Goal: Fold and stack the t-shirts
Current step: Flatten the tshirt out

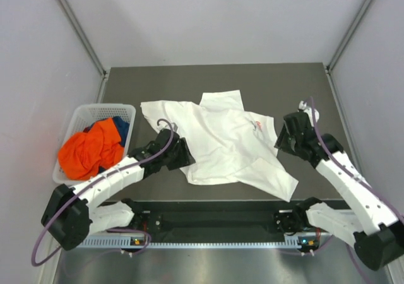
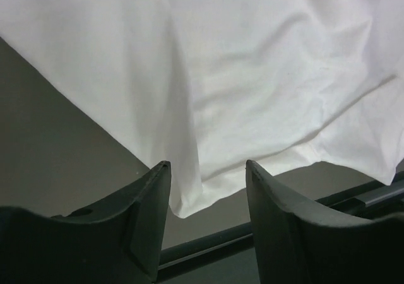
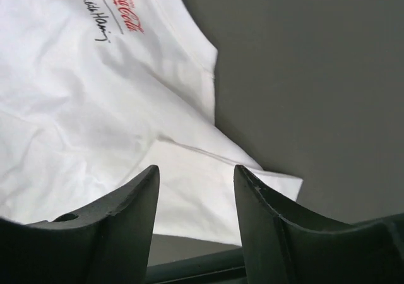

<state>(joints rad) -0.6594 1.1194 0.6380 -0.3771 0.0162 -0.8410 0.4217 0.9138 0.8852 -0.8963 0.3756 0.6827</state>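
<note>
Grey table (image 1: 303, 88) holds the white tee (image 1: 221, 139) spread crosswise between us: our left gripper (image 2: 207, 163) and right gripper (image 3: 196, 166) gape empty at opposite edges.

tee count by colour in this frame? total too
White t-shirt, spread on the table: 1
Orange t-shirt, in the basket: 1
Dark blue t-shirt, in the basket under the orange one: 1
Total: 3
</note>
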